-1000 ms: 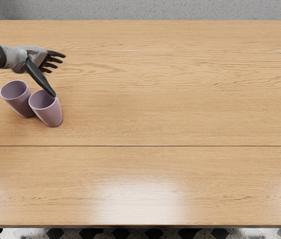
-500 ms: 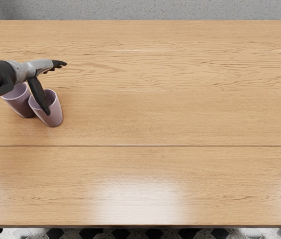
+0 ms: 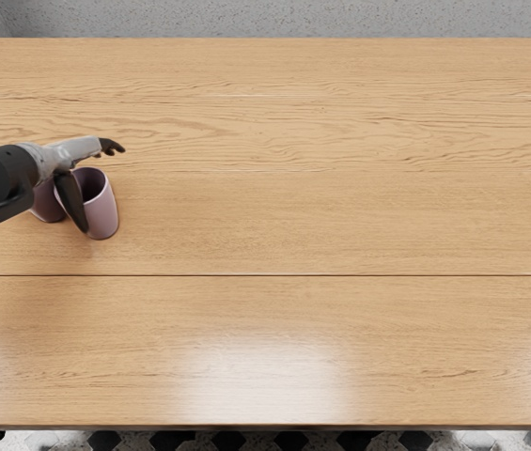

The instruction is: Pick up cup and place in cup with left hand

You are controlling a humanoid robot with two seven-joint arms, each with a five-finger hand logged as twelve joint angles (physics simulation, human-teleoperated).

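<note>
At the table's left side, my left hand (image 3: 98,185) is over the nearer purple cup (image 3: 104,211), its dark thumb crossing the cup's left side and its fingers stretched beyond the far rim. The hand is open, with a gap between thumb and fingers. This cup stands upright. A second purple cup (image 3: 47,206) stands just to its left, mostly covered by the hand and forearm. Whether the thumb touches the nearer cup cannot be made out.
The wooden table (image 3: 321,225) fills most of the view, its front edge near the bottom of the picture. The right arm is out of view.
My left hand and forearm have come toward the table's front, the thumb lowering across the nearer cup. The arm now covers more of the left cup. Both cups have stayed put.
</note>
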